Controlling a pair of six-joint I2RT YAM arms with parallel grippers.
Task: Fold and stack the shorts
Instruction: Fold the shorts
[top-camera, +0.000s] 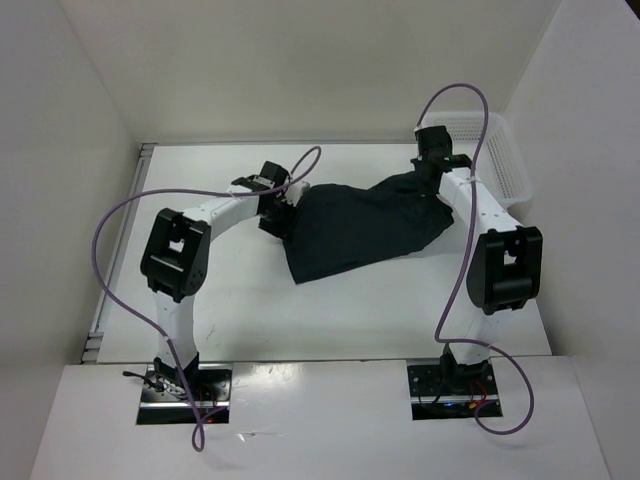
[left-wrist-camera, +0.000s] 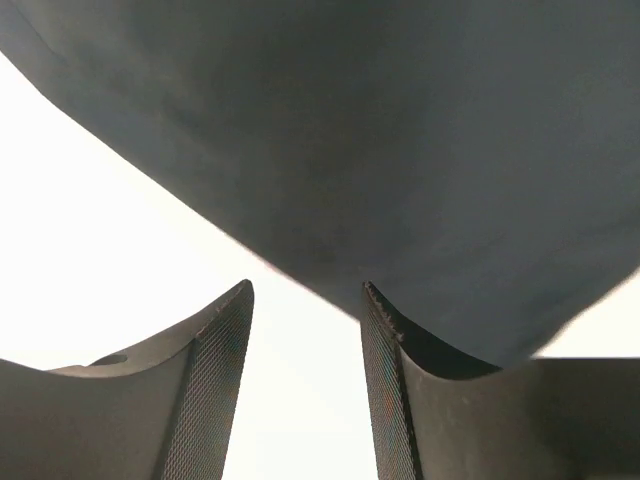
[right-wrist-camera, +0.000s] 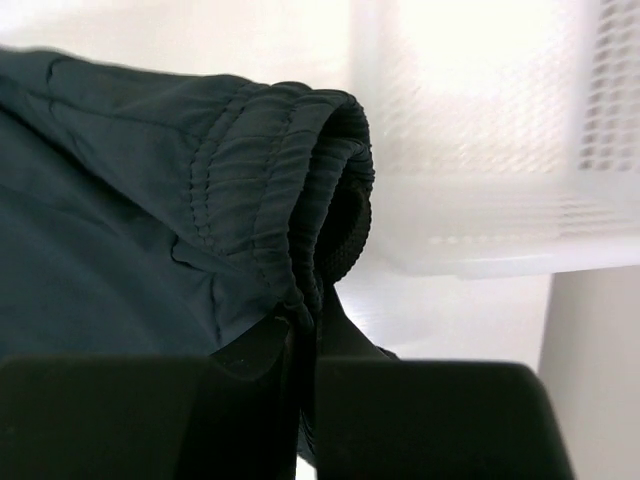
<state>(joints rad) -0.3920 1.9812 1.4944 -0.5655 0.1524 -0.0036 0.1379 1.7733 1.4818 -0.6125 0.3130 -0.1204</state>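
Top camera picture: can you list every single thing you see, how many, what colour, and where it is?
dark soft fabric shorts: one pair, black or very dark navy, spread in the middle of the table between the two grippers
white mesh plastic basket: one, white, far right corner
white table: one, white, under everything
purple cables: two, purple, one looping along each arm
arms: two, white and black, bolted at the near edge, left and right
left gripper: one, black, open, at the shorts' left edge
right gripper: one, black, shut on the shorts' waistband, near the basket
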